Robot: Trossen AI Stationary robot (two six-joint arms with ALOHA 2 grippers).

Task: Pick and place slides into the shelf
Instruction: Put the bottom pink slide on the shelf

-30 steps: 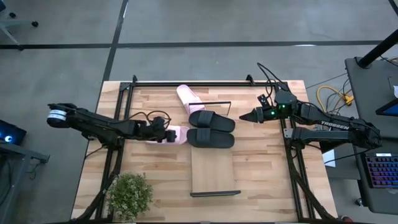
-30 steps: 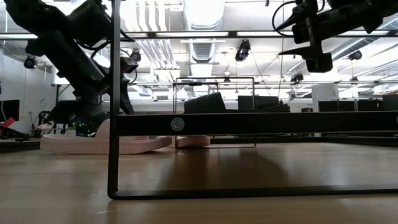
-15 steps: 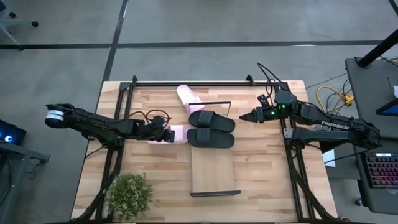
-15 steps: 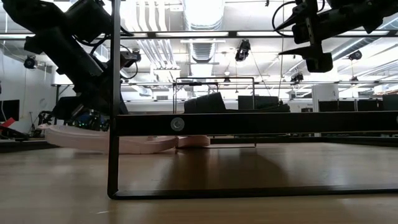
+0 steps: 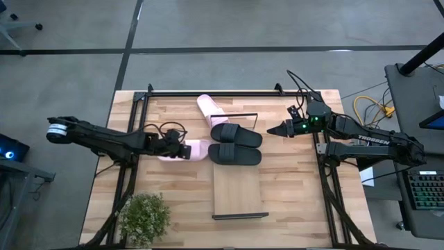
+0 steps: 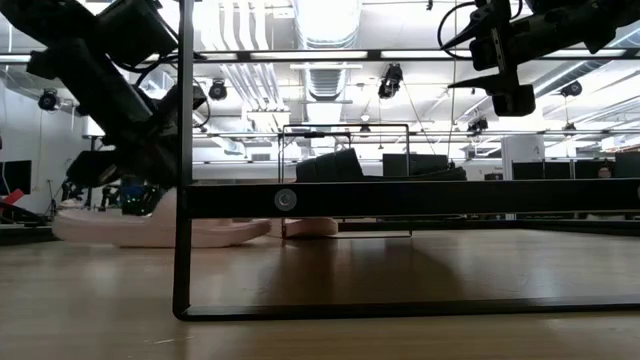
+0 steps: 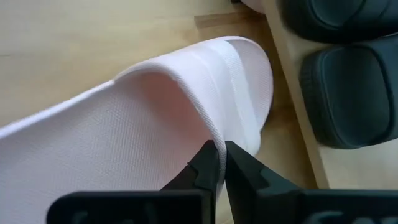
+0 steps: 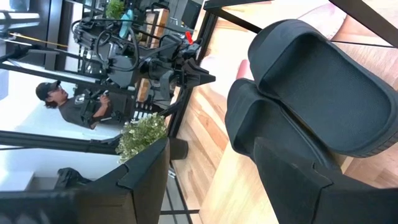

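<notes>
One pale pink slide (image 5: 198, 148) lies left of the shelf board (image 5: 239, 191), and my left gripper (image 5: 183, 150) is shut on its strap. It also shows in the left wrist view (image 7: 143, 118) and the low view (image 6: 160, 232). The second pink slide (image 5: 208, 107) lies at the shelf's far left corner. Two black slides (image 5: 236, 134) (image 5: 234, 154) lie side by side across the board's far part. My right gripper (image 5: 271, 130) hangs open and empty in the air just right of the black slides. My left gripper pinches the front edge of the pink slide's wide strap (image 7: 210, 134) between its two fingers, which are almost closed. The fingers come slanting down from the table's left. The slide lies about level and low over the table; whether its sole touches the wood I cannot tell.
A small potted plant (image 5: 144, 215) stands at the near left corner. Black metal frames (image 5: 132, 173) run along both table sides. The shelf's near wire end (image 6: 185, 200) stands close in the low view. The board's near half is bare. A person (image 8: 74, 106) sits beyond the table.
My left gripper has drawn back a little toward the table's left edge, now shut on the pink slide's strap. The slide has barely shifted with it, still close beside the black slides. Its left end tipped up on the way and is now back about level.
</notes>
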